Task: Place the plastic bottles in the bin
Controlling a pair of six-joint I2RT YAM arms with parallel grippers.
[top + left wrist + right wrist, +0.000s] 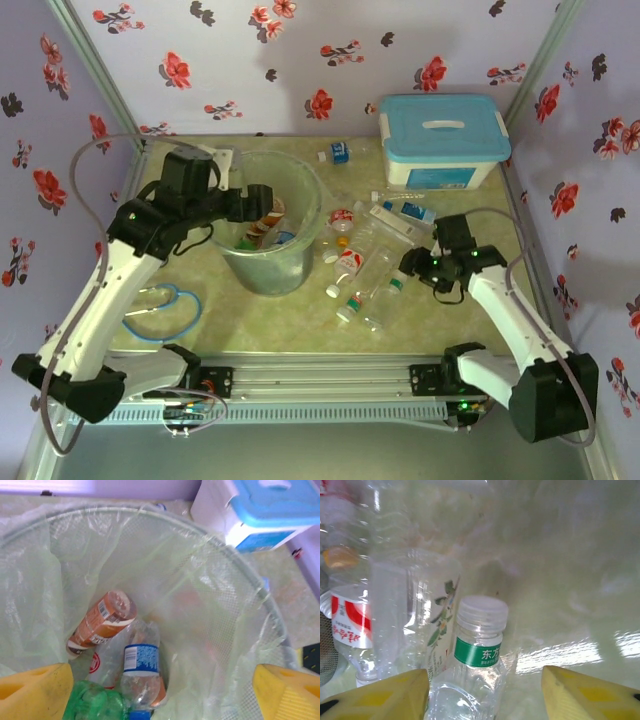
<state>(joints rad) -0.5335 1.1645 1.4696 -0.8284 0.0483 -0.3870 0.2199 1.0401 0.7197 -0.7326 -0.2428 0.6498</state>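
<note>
Between the right jaws, parted and gripping nothing yet, a green-label bottle (pixel 477 655) sits nearer one finger (pixel 380 697); I'd centre it before closing, and squeeze below the cap (pixel 482 611) without nudging its neighbours (pixel 420 610). Left jaws hang wide and empty over the bin (pixel 225 550), where bottles (pixel 102 617) already lie. The green-label bottle looks small, clear, pale-capped, probably light and slippery. More bottles (pixel 352 268) lie on the tabletop (pixel 250 325) beside the bin.

Between jaws of the right gripper (pixel 484 674): a green-labelled bottle (pixel 479 652), just beside one finger, free gap to the other. Wrist-view left of those jaws, crowded with clear bottles (pixel 415 605); to their right, bare table (pixel 570 580). Under jaws of the left gripper (pixel 160 669): open bin (pixel 240 565) mouth, unobstructed down to a heap of bottles (pixel 102 620).
</note>
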